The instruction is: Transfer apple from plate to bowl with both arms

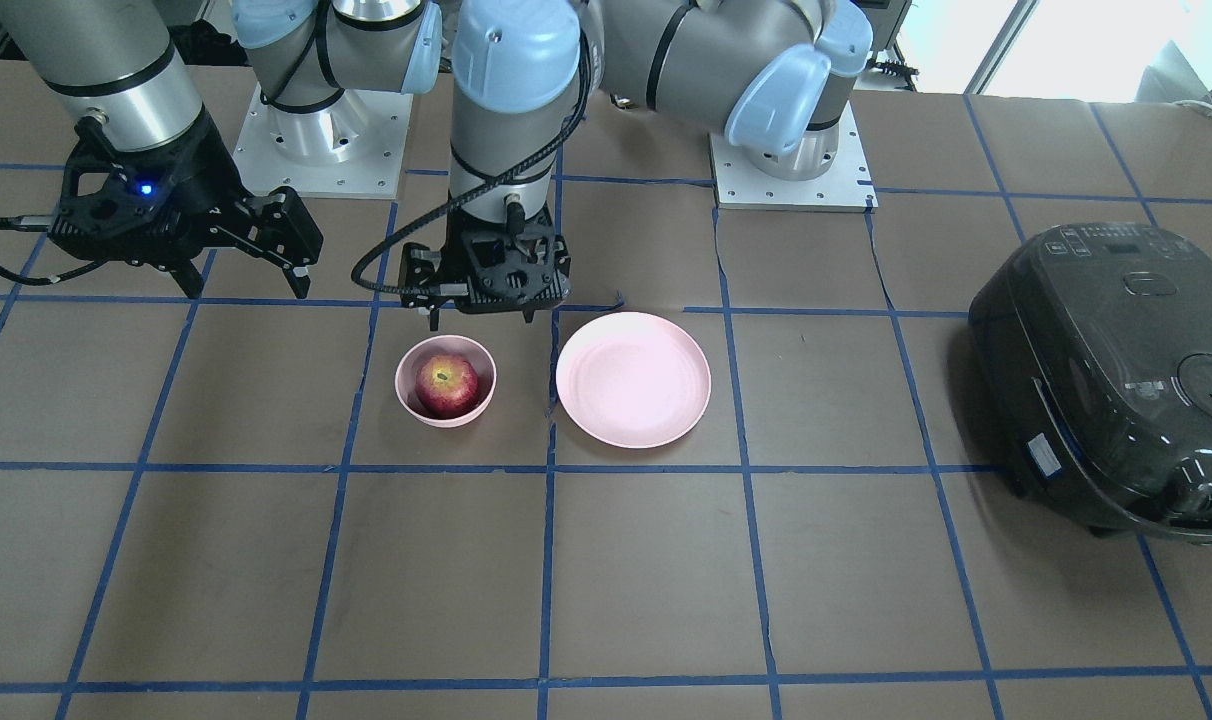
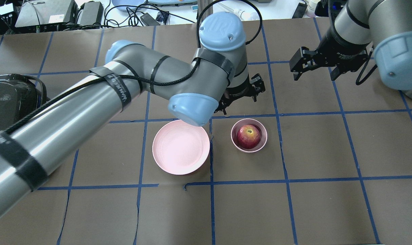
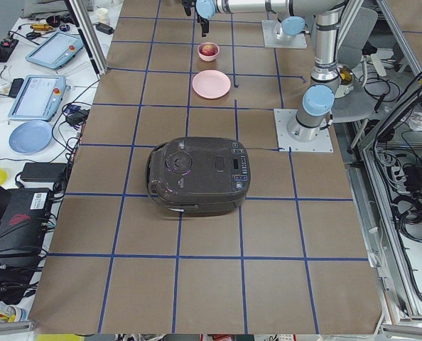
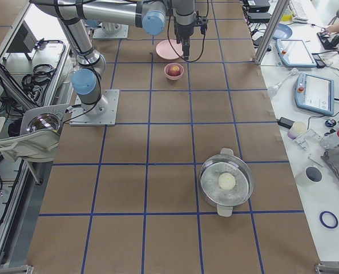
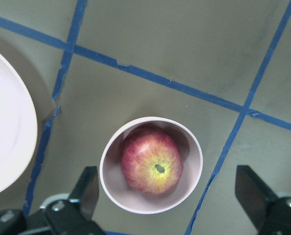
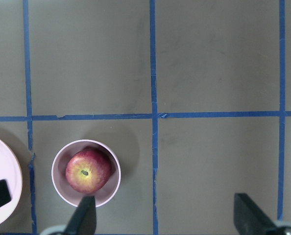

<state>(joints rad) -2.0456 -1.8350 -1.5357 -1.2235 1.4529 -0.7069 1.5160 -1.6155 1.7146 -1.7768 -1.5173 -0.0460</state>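
Table lit evenly and brightly from above. Soft, short shadows thrown beside bowl (image 5: 113, 181) and plate (image 5: 8, 127). Plate washed near white in left wrist view. Window daylight blown out at front-facing view's top right. Pale reflections carried on rice cooker (image 1: 1096, 340) lid. Apple (image 5: 153, 166) rendered sharp.
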